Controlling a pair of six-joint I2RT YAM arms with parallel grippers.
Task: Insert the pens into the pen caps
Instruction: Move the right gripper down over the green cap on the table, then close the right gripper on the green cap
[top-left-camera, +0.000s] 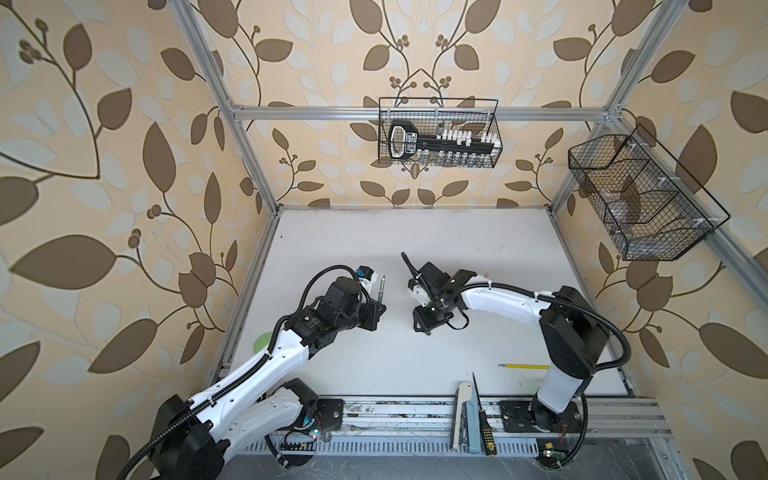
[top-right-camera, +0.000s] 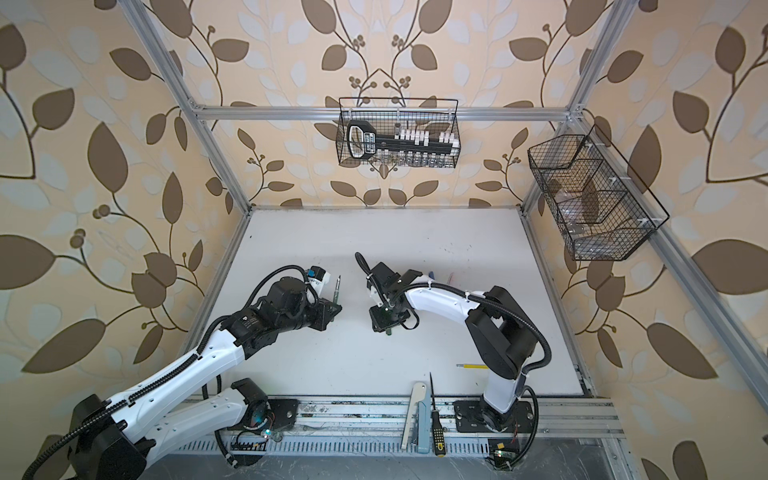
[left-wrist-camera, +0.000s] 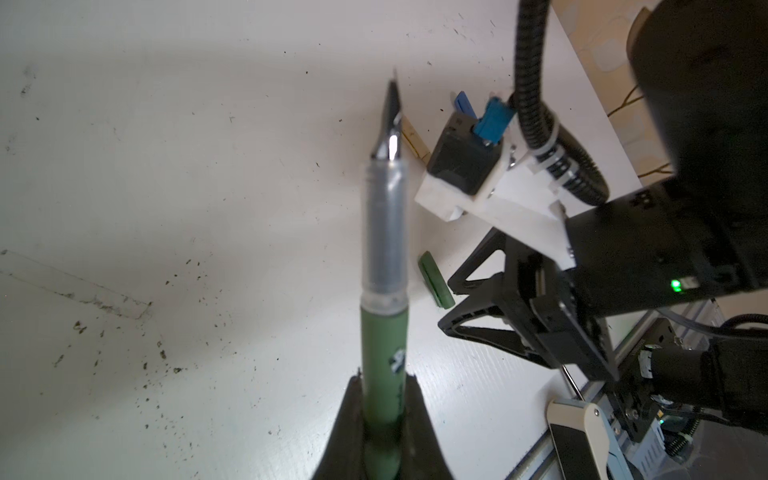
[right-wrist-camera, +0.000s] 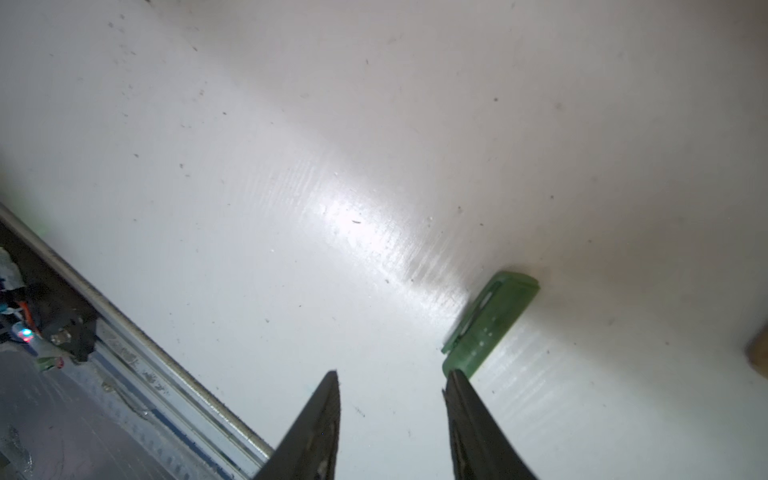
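Green cap lies flat on the table, just beyond one fingertip of my right gripper, outside its parted, empty jaws, long axis slanting away. My left gripper clamps the green pen.

Left arm and right arm: glossy white link shells, matt black joint housings, alike in both top views. Black corrugated conduit loops outside each arm, strapped with white cable ties. Black cable chain runs along the left upper link. Left shell shows a row of small dark screw holes. Black base plates carry small bolt heads. Wrist camera: black box in a white bracket, blue connector at its rear. One green indicator light glows on the right wrist housing. Right gripper: fingers black, flat, tapering to points.
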